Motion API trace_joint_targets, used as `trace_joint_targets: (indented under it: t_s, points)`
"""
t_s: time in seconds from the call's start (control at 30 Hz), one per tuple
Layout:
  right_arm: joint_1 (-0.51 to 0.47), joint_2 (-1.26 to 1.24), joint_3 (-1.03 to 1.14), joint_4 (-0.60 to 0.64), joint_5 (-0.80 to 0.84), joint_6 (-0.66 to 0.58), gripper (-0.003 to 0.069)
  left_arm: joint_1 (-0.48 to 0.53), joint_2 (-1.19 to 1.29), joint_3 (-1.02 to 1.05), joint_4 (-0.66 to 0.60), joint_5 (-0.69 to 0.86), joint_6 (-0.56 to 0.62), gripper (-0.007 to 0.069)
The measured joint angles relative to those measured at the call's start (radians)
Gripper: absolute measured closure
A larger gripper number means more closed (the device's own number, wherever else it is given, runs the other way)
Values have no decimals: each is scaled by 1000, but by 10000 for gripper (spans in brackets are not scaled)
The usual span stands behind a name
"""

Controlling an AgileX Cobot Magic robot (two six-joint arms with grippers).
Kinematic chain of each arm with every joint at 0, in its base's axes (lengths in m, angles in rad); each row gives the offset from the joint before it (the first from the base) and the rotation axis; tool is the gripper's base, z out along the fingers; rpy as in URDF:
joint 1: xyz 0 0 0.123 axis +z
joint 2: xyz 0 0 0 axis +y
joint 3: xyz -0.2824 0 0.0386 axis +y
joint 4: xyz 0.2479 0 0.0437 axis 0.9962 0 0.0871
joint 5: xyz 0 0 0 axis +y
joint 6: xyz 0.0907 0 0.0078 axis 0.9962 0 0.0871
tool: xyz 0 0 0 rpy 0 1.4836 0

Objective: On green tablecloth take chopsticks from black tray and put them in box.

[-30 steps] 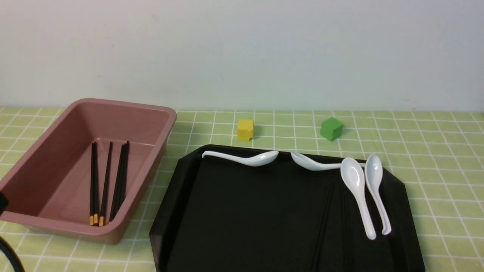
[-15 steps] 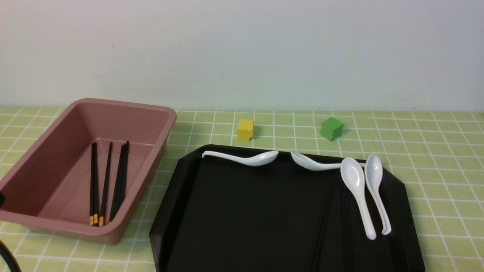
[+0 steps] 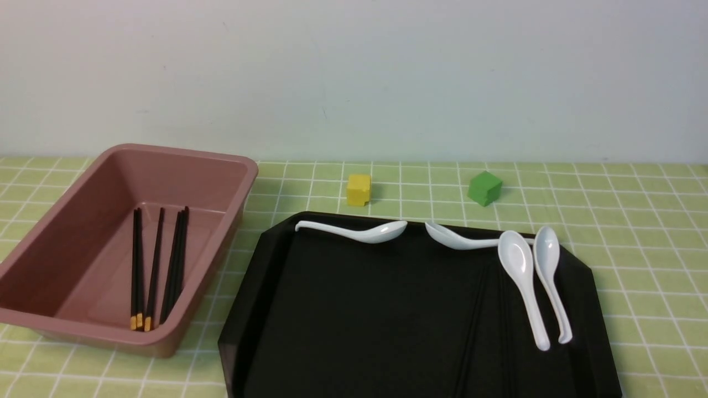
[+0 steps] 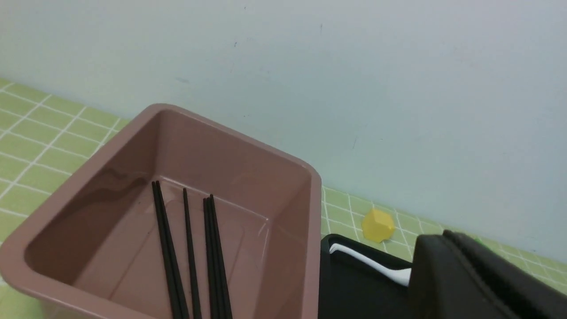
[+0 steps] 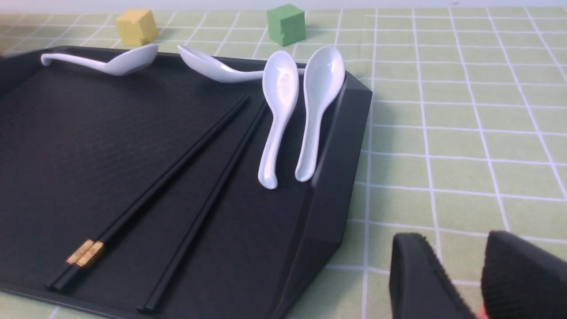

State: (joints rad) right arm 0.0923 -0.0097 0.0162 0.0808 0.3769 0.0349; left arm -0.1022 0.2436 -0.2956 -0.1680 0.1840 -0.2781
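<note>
With my right gripper [image 5: 480, 274] slightly parted and empty beside the black tray [image 5: 330, 212], I should pinch the remaining chopsticks [image 5: 155, 188] near their gold ends, clear of the spoons [image 5: 279, 110], then carry them to the box [image 3: 232, 166].

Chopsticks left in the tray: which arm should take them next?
Right, probably. The remaining chopsticks lie in the black tray on its right side beside the spoons, and the right gripper hangs just past that tray edge. The left gripper is by the box.
</note>
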Motion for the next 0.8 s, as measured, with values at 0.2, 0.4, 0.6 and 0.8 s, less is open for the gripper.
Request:
trace_joint_targets:
  t_s: [0.2, 0.4, 0.6, 0.8]
  points:
    - [0, 0, 0, 0, 0, 0, 419, 0, -109, 75, 11, 29, 0, 627]
    - [0, 0, 0, 0, 0, 0, 419, 0, -238, 266, 98, 45, 0, 622]
    - [0, 0, 0, 0, 0, 0, 419, 0, -255, 322, 129, 150, 0, 619]
    - [0, 0, 0, 0, 0, 0, 419, 0, -255, 325, 132, 201, 0, 619]
